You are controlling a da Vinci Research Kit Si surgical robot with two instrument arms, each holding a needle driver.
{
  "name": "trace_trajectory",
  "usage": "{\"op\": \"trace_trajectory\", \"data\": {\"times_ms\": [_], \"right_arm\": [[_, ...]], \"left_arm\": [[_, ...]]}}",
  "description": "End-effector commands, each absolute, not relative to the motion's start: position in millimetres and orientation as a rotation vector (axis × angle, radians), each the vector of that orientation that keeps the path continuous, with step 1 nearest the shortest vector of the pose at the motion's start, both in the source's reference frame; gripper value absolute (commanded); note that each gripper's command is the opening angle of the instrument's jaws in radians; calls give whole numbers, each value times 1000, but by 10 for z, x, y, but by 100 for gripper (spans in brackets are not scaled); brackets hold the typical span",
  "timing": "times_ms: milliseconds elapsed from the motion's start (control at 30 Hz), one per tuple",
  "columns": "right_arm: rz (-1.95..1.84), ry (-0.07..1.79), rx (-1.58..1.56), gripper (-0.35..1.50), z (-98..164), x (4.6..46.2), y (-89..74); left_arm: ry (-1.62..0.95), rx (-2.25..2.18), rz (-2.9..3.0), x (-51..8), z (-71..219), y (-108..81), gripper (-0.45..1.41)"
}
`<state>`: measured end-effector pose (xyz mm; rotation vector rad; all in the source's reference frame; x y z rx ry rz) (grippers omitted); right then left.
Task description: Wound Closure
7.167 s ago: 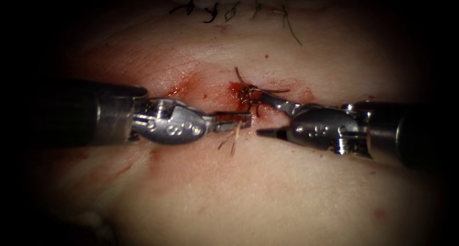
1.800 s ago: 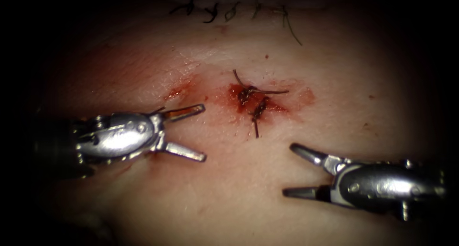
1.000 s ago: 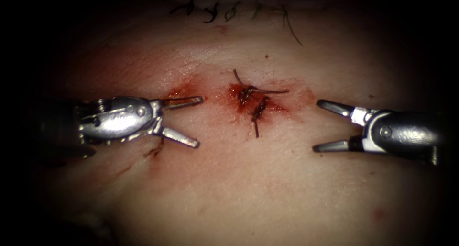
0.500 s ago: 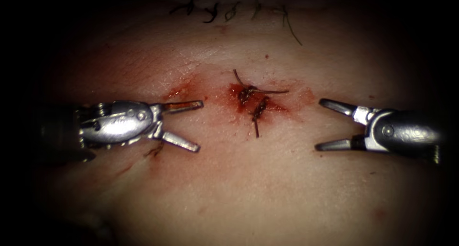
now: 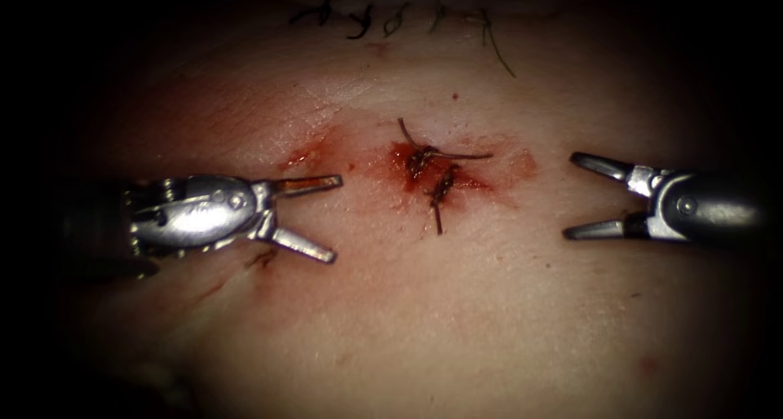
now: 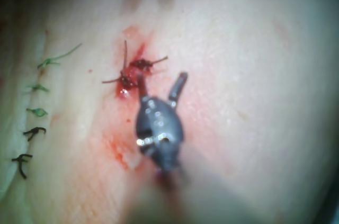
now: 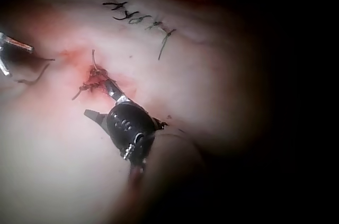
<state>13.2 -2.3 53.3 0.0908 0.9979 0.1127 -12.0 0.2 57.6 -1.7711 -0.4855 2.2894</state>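
Observation:
The cut in the tissue (image 5: 424,305) is closed by two dark knots (image 5: 431,173) with short thread tails, set in red fluid (image 5: 383,165). My left tool (image 5: 334,218) lies left of the cut, jaws open and holding nothing. My right tool (image 5: 571,196) is to the right of the cut, also open and empty. Both stand apart from the knots. In the left wrist view the left tool (image 6: 161,78) is open just short of the knots (image 6: 133,71). In the right wrist view the right tool (image 7: 98,98) is open near the knots (image 7: 94,78).
A row of older dark stitches (image 5: 383,15) runs along the far edge of the tissue, one with a long tail (image 5: 499,54). A small loose thread end (image 5: 263,258) lies under the left tool. The left tool's jaw tip (image 7: 16,45) shows in the right wrist view.
Both tools have drawn back from the knots, where they worked seven seconds ago. In the last second the right tool slid further right and slightly up. The left tool barely moved.

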Motion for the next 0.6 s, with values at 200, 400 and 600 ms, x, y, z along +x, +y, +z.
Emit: {"op": "trace_trajectory", "data": {"times_ms": [200, 400, 600], "right_arm": [[116, 1000, 89, 83, 541, 149, -28], [116, 1000, 89, 83, 541, 150, -28], [118, 999, 87, 83, 542, 153, -29]], "left_arm": [[-486, -1770, 2291, -127, 584, -4, 68], [-486, -1770, 2291, -127, 584, -4, 69], [-486, -1771, 2291, -127, 584, -4, 69]]}}
